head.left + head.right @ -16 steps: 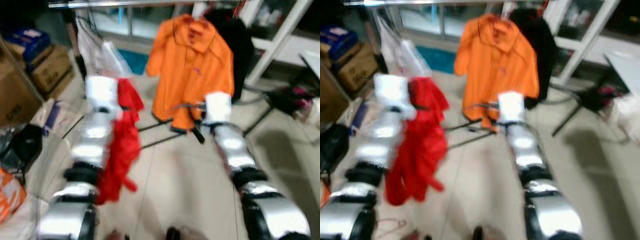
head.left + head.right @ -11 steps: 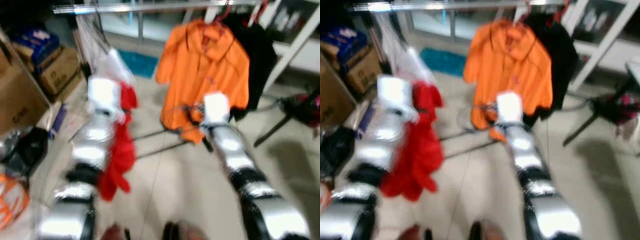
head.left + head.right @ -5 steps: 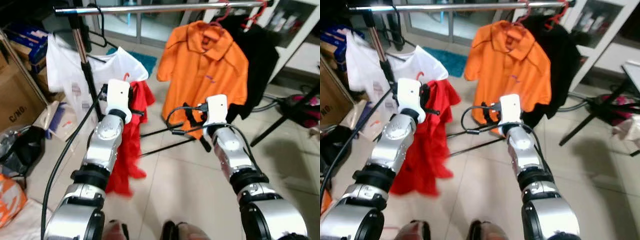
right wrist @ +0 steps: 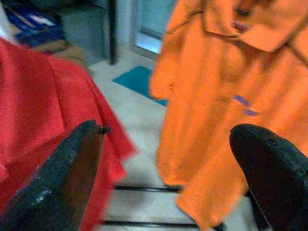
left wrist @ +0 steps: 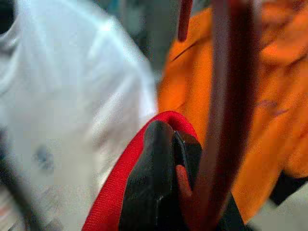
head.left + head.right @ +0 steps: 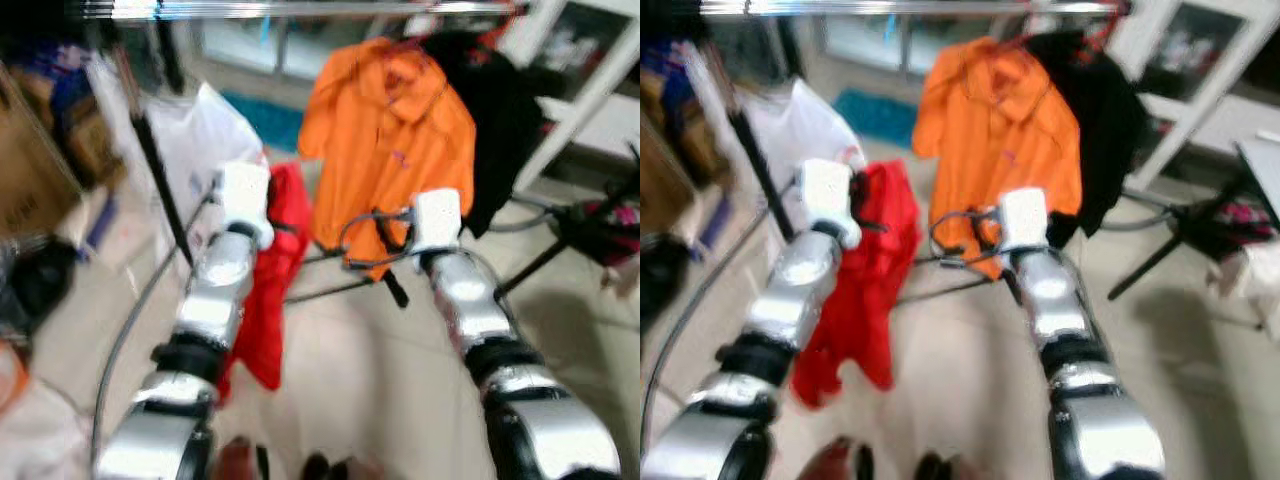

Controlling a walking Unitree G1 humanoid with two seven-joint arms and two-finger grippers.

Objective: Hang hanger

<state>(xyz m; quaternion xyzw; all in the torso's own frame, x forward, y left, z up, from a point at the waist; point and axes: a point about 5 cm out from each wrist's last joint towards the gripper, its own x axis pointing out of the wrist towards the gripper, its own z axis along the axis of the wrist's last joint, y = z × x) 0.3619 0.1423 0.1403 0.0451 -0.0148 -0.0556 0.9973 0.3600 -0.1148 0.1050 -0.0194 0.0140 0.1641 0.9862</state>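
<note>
**Hanger gripped, rail ahead**

Fingers of the left gripper (image 5: pixel 168 192) are clenched on the dark red plastic hanger (image 5: pixel 226 120), which carries a red cloth shirt (image 6: pixel 868 280) hanging beside the left arm. The right gripper (image 4: pixel 168 178) is spread wide, grasping nothing. Beyond hang an orange polo shirt (image 6: pixel 390 140), a white shirt (image 6: pixel 190 140) and a black garment (image 6: pixel 505 110) under the silver metal rail (image 6: pixel 300 8).

Pale tiled floor (image 6: pixel 350 370); metal clothes rail (image 6: pixel 300 10); white shelving (image 6: pixel 1200 70); cardboard boxes (image 6: pixel 40 170)
</note>
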